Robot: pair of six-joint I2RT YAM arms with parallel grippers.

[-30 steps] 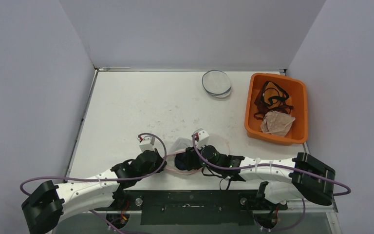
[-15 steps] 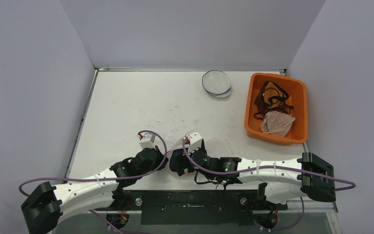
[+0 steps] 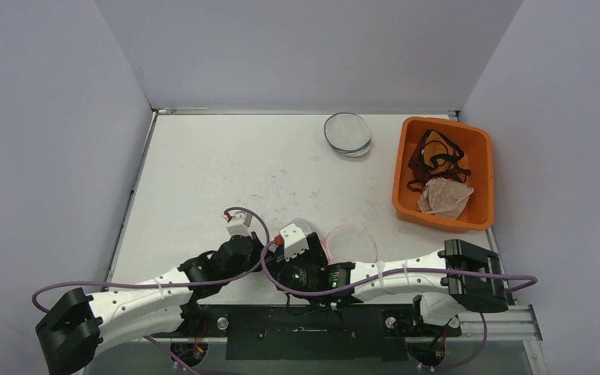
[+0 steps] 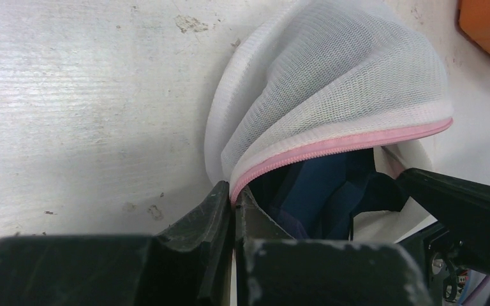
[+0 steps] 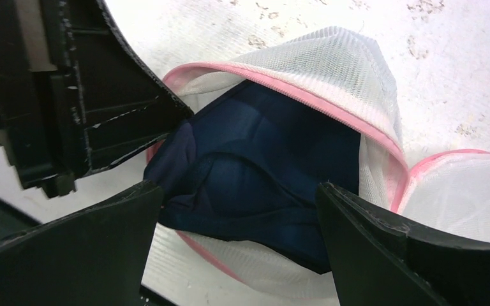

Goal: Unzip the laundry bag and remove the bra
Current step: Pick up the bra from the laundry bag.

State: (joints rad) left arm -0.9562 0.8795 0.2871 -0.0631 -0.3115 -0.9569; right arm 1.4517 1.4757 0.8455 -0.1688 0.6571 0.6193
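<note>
The laundry bag (image 4: 332,83) is white mesh with a pink zipper edge and lies near the table's front edge (image 3: 351,241). Its mouth gapes open. My left gripper (image 4: 233,199) is shut on the pink zipper edge and holds the upper flap lifted. A navy bra (image 5: 261,159) sits inside the opening, partly spilling over the lower edge. My right gripper (image 5: 239,189) is wide open, one finger on each side of the bra, with nothing pinched. From above, both wrists hide most of the bag.
An orange bin (image 3: 443,173) at the right holds a dark strappy garment and a beige one. A second round mesh bag (image 3: 348,133) lies near the back wall. Both arms crowd together at the front edge, the black rail just in front of them.
My right gripper has opened wide and shifted left and toward the front edge, over the bag's mouth. The left gripper has kept its hold on the zipper edge.
</note>
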